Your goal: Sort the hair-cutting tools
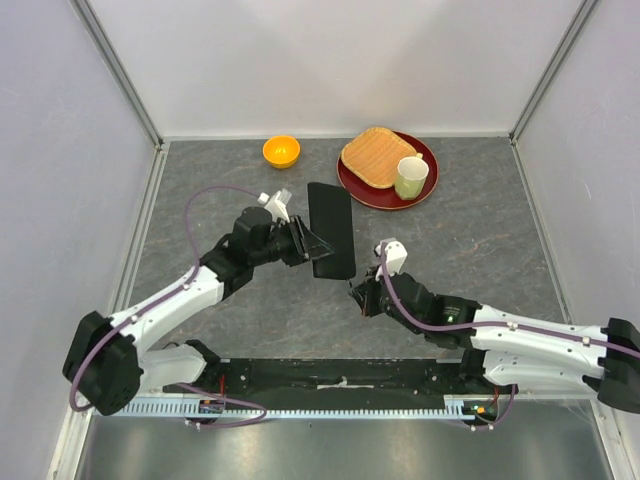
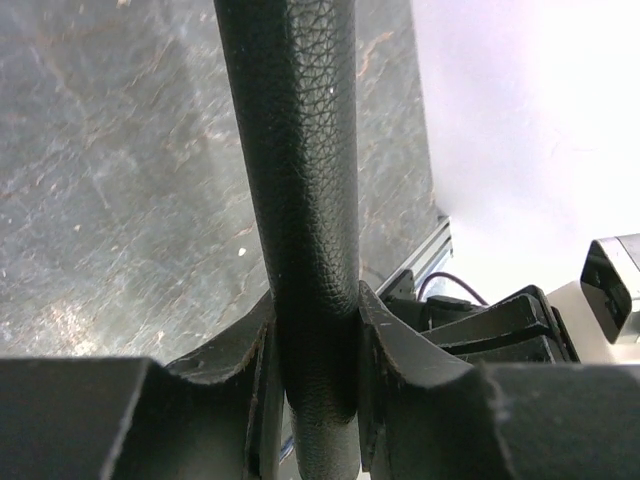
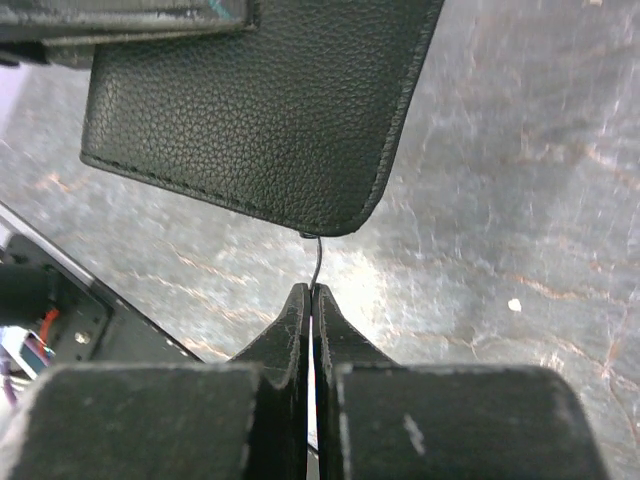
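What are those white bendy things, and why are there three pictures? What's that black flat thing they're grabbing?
Those are two robot arms. One picture looks down from above; the other two come from little cameras on each arm's wrist, so you see their own fingers up close. The left tool is squeezing the edge of a black leathery case. The right tool is pinched shut on a thin metal pull hanging from the case's corner, probably the zip. On the grey table behind sit an orange bowl and a red plate holding a bread-shaped thing and a cup.
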You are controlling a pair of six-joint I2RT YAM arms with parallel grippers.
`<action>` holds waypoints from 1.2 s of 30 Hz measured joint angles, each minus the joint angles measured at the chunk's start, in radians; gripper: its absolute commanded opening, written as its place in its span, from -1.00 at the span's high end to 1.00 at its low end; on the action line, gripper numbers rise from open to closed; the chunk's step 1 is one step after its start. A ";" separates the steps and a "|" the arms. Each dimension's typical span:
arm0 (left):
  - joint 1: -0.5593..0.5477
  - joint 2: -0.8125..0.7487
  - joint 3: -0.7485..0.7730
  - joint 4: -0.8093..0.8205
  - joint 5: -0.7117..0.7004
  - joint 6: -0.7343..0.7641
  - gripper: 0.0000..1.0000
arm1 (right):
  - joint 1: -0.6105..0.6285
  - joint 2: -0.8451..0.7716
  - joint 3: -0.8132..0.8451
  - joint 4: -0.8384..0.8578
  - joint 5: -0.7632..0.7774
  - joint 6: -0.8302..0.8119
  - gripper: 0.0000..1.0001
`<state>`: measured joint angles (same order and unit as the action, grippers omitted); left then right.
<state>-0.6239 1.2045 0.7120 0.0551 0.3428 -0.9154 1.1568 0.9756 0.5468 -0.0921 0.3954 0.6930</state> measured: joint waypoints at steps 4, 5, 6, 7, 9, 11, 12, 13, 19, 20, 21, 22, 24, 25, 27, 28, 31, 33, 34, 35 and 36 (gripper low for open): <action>0.001 -0.089 0.049 -0.076 -0.033 0.021 0.95 | 0.000 -0.051 0.044 -0.008 0.041 -0.026 1.00; 0.001 -0.109 0.060 -0.092 -0.041 0.025 0.95 | 0.001 -0.061 0.051 -0.011 0.050 -0.032 1.00; 0.001 -0.125 0.069 -0.108 -0.047 0.027 0.95 | 0.002 -0.070 0.057 -0.013 0.057 -0.038 1.00; 0.000 -0.137 0.074 -0.118 -0.051 0.028 0.95 | 0.004 -0.078 0.062 -0.014 0.061 -0.044 1.00; 0.000 -0.163 0.081 -0.141 -0.058 0.028 0.95 | 0.006 -0.092 0.068 -0.015 0.071 -0.056 1.00; 0.000 -0.187 0.082 -0.159 -0.064 0.028 0.95 | 0.006 -0.100 0.071 -0.018 0.077 -0.066 1.00; 0.000 -0.197 0.082 -0.168 -0.065 0.028 0.95 | 0.007 -0.103 0.072 -0.018 0.077 -0.071 1.00; 0.000 -0.206 0.083 -0.178 -0.066 0.028 0.95 | 0.007 -0.106 0.073 -0.018 0.077 -0.073 1.00; 0.000 -0.215 0.122 -0.234 -0.040 0.040 0.95 | 0.013 -0.115 0.081 -0.017 0.105 -0.123 1.00; 0.000 -0.215 0.132 -0.248 -0.028 0.048 0.95 | 0.013 -0.115 0.083 -0.016 0.111 -0.141 1.00; 0.000 -0.215 0.141 -0.260 -0.017 0.058 0.95 | 0.013 -0.115 0.085 -0.015 0.121 -0.162 1.00; 0.000 -0.216 0.150 -0.273 -0.007 0.071 0.95 | 0.013 -0.115 0.086 -0.012 0.127 -0.192 1.00; 0.000 -0.221 0.166 -0.301 0.008 0.095 0.96 | 0.014 -0.115 0.090 -0.002 0.134 -0.245 1.00; 0.001 -0.227 0.174 -0.317 0.015 0.108 0.95 | 0.016 -0.116 0.090 0.009 0.137 -0.280 1.00; 0.001 -0.247 0.191 -0.355 0.037 0.140 0.95 | 0.019 -0.119 0.090 0.032 0.138 -0.341 1.00; 0.001 -0.260 0.200 -0.374 0.051 0.157 0.95 | 0.020 -0.122 0.092 0.043 0.137 -0.370 1.00; 0.005 -0.291 0.229 -0.422 0.088 0.203 0.95 | 0.023 -0.133 0.099 0.083 0.137 -0.446 1.00; 0.008 -0.303 0.238 -0.432 0.117 0.227 0.96 | 0.024 -0.139 0.108 0.107 0.133 -0.495 1.00; 0.011 -0.308 0.243 -0.436 0.133 0.237 0.95 | 0.024 -0.141 0.111 0.123 0.126 -0.519 1.00; 0.012 -0.313 0.244 -0.440 0.145 0.245 0.95 | 0.024 -0.141 0.113 0.137 0.118 -0.541 1.00; 0.012 -0.317 0.244 -0.447 0.163 0.252 0.95 | 0.024 -0.141 0.113 0.146 0.104 -0.561 1.00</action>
<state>-0.6117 0.8875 0.9558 -0.3916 0.5056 -0.6632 1.1805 0.8345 0.6601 0.0544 0.4995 0.1322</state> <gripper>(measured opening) 0.343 0.007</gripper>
